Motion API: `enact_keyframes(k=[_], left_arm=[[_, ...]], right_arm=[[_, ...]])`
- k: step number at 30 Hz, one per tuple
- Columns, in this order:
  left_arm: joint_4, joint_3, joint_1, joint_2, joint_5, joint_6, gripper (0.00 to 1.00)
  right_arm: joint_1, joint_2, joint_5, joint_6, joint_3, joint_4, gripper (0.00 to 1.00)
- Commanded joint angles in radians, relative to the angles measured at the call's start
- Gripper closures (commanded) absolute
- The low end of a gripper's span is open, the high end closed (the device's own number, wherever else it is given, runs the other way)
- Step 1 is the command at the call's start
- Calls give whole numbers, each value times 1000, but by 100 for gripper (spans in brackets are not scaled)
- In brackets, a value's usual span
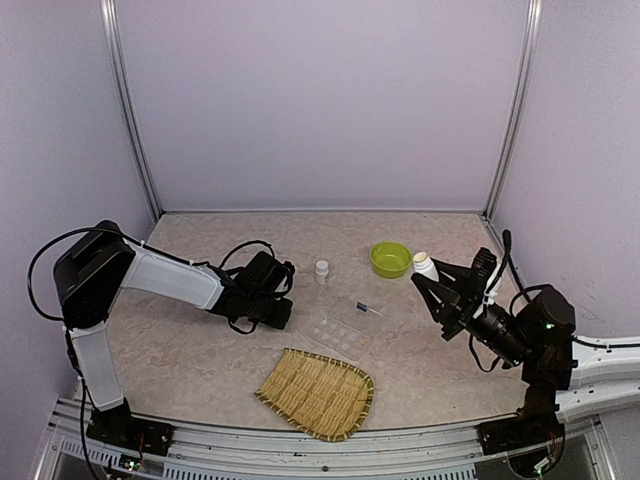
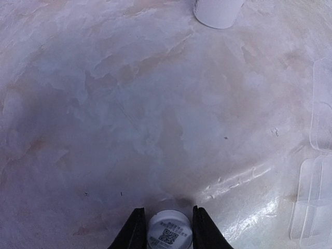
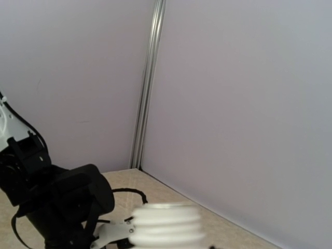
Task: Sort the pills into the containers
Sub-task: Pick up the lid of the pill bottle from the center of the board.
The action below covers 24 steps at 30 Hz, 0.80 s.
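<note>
Marbled tabletop, left claw around white bottle's cap near organiser box edge — right claw pinching white bottle

A lime-green bowl stands toward the back right of the marbled surface. A woven bamboo tray lies at the near edge, well apart from the bowl.
</note>
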Motion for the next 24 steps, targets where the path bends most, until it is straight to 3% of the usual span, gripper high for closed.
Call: enact_keyframes(k=[1, 7, 11, 13, 24], left_arm=[[-54, 11, 6, 2, 24, 2, 74], [-52, 11, 6, 2, 35, 9, 79], [-53, 13, 6, 1, 42, 10, 62], [-60, 15, 6, 1, 41, 9, 58], [-66, -10, 7, -10, 41, 8, 59]], right_arm=[[-5, -25, 17, -2, 28, -21, 75], [-5, -27, 16, -1, 28, -26, 75], [-5, -22, 15, 0, 29, -29, 75], [-5, -22, 13, 0, 31, -29, 75], [-5, -25, 11, -7, 28, -33, 74]])
